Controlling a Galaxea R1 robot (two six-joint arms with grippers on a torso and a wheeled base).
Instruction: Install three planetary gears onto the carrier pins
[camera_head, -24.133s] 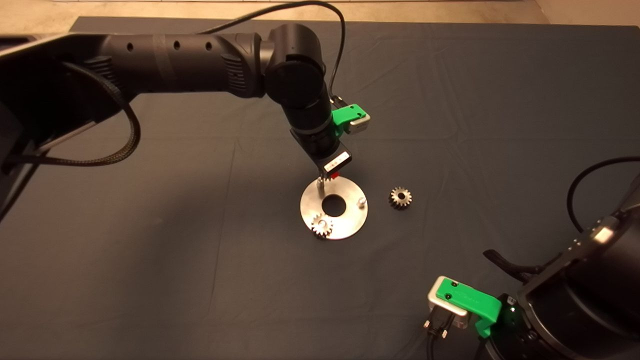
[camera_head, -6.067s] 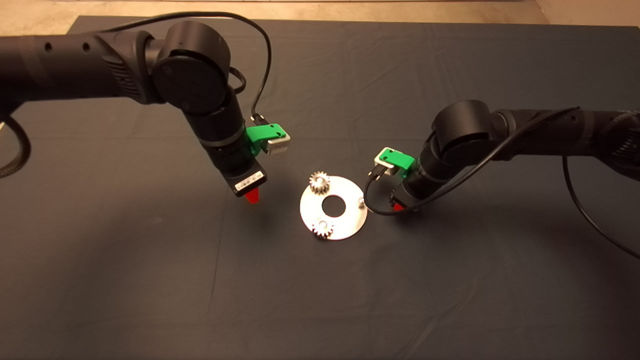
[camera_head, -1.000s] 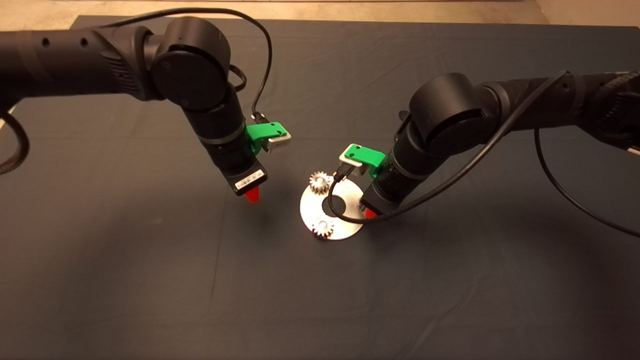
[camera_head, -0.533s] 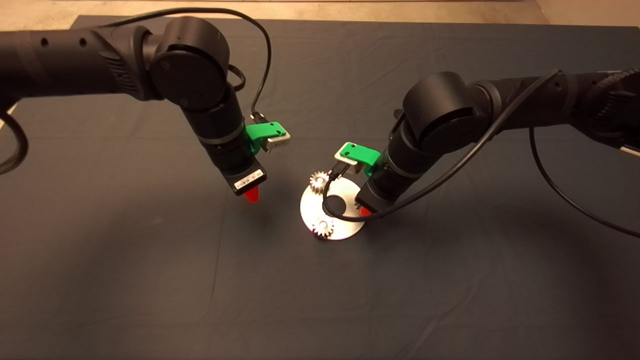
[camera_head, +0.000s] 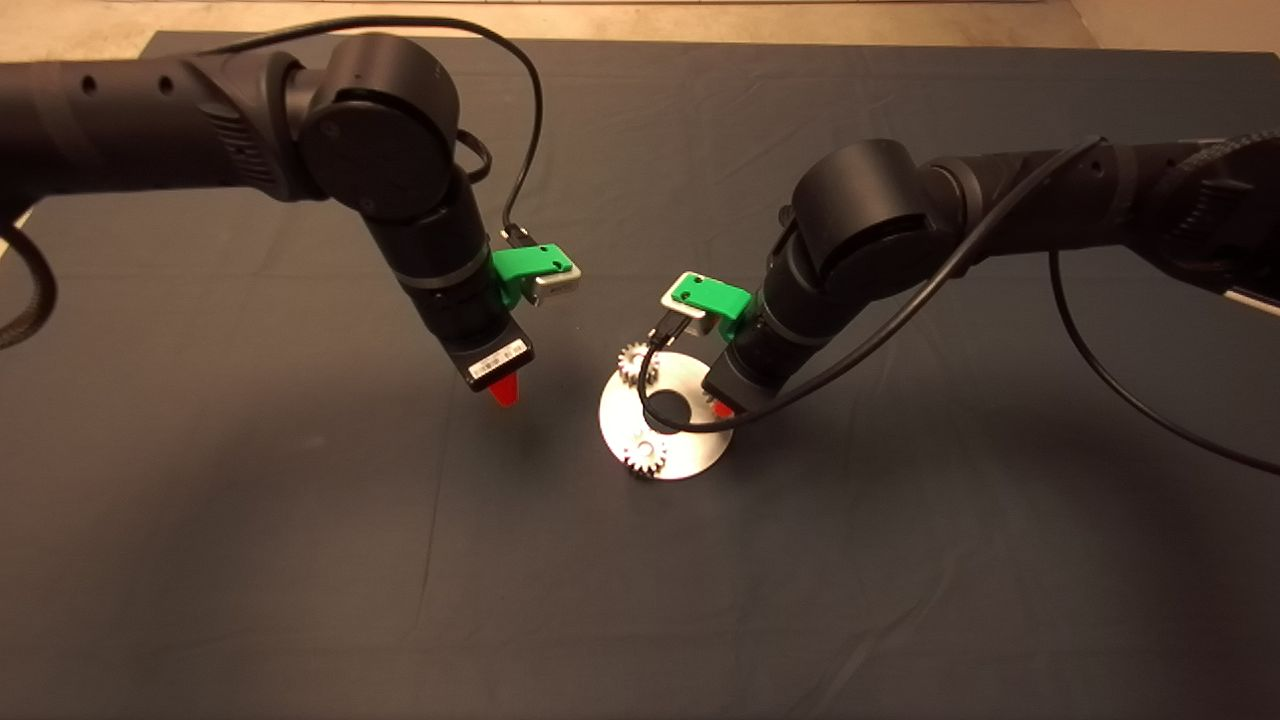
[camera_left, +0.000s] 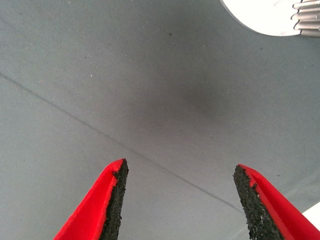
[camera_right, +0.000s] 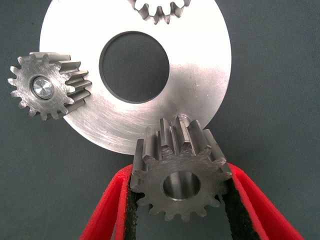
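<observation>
Over the dark mat (camera_head: 300, 560) in the head view, the left gripper (camera_head: 503, 391) hangs tilted down beside the flat shiny silver disc (camera_head: 690, 445), which carries two small silvery-grey spur gears (camera_head: 645, 458) on pins; a white label on its wrist is unreadable. From the right, the right gripper (camera_head: 718, 408) hovers over the disc's edge. Left wrist view: red fingers (camera_left: 102, 205) spread wide over bare mat. Right wrist view: black pads (camera_right: 131, 202) clamp the third gear (camera_right: 181, 175) at the disc's rim.
</observation>
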